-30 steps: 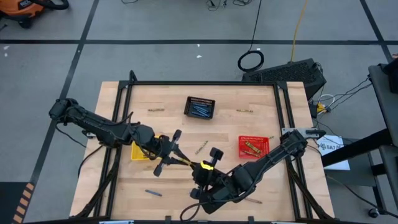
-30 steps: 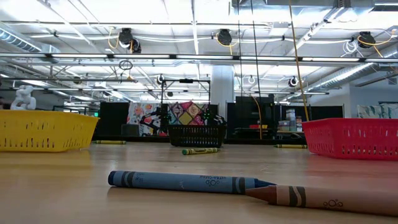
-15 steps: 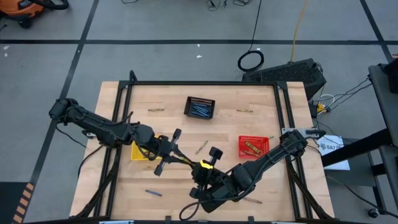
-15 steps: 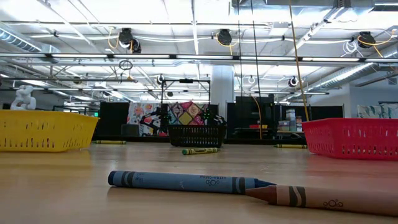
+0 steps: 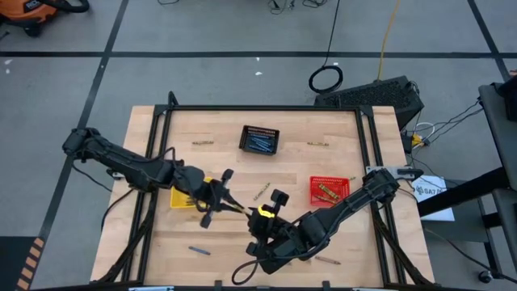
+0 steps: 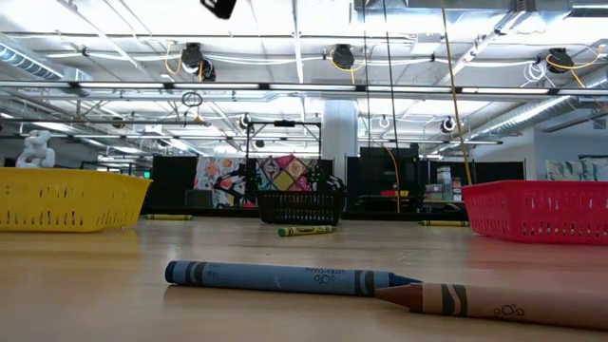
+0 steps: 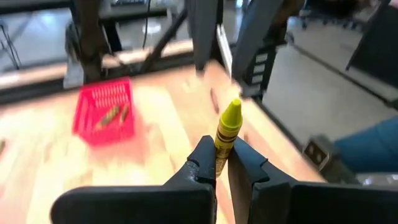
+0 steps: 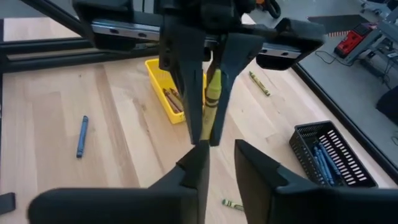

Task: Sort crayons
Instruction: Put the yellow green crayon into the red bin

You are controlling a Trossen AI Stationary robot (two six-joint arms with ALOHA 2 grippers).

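Crayons: one olive-yellow crayon [image 7: 227, 127] is clamped in the left pincer [image 7: 222, 163], fingers closed on its lower end, tip sticking out past them, held above the table [image 5: 339, 137]. Right pincer [image 8: 216, 155] sits right at the left one, fingers parted, gripping nothing; the crayon's end is just beyond its fingertips. Past the left pincer: red basket [image 7: 104, 114] with a couple of crayons. Past the right pincer: yellow basket [image 8: 163, 89] with brownish crayons, a blue crayon [image 8: 81, 135] loose on the table off to one side, black basket [image 8: 326, 154] with blue crayons to the other. Low view: a blue and a brown crayon [image 6: 499, 303] lie tip to tip up front.
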